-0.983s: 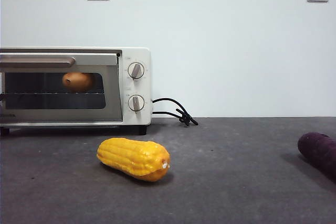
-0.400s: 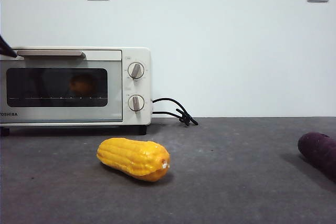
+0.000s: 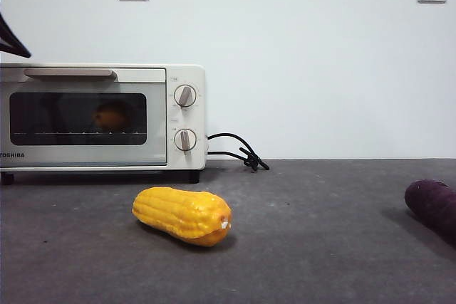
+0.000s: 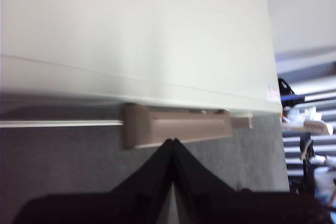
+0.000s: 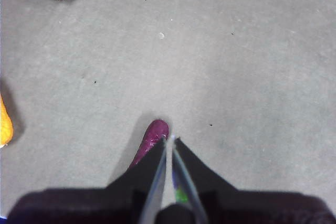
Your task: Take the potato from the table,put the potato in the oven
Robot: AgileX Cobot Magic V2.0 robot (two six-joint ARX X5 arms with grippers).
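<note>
The potato (image 3: 112, 116) shows dimly behind the dark glass door of the cream-white oven (image 3: 178, 76), resting on the rack inside; the door is closed. My left gripper (image 4: 173, 141) is shut and empty, hovering just above the oven's beige bar handle (image 4: 178, 129); in the front view it appears only as a black tip (image 3: 11, 40) at the top left corner. High over the dark grey table (image 5: 236, 66), my right gripper (image 5: 170, 139) hangs shut with nothing in it.
A yellow corn cob (image 3: 182, 215) lies on the table in front of the oven. A dark purple sweet potato (image 3: 433, 208) lies at the right edge, also under my right gripper (image 5: 149, 142). The oven's black cord (image 3: 239, 151) trails to its right.
The oven door, half open a second ago, swung up and is closed. The left gripper's black tip has risen away from the handle at the top left.
</note>
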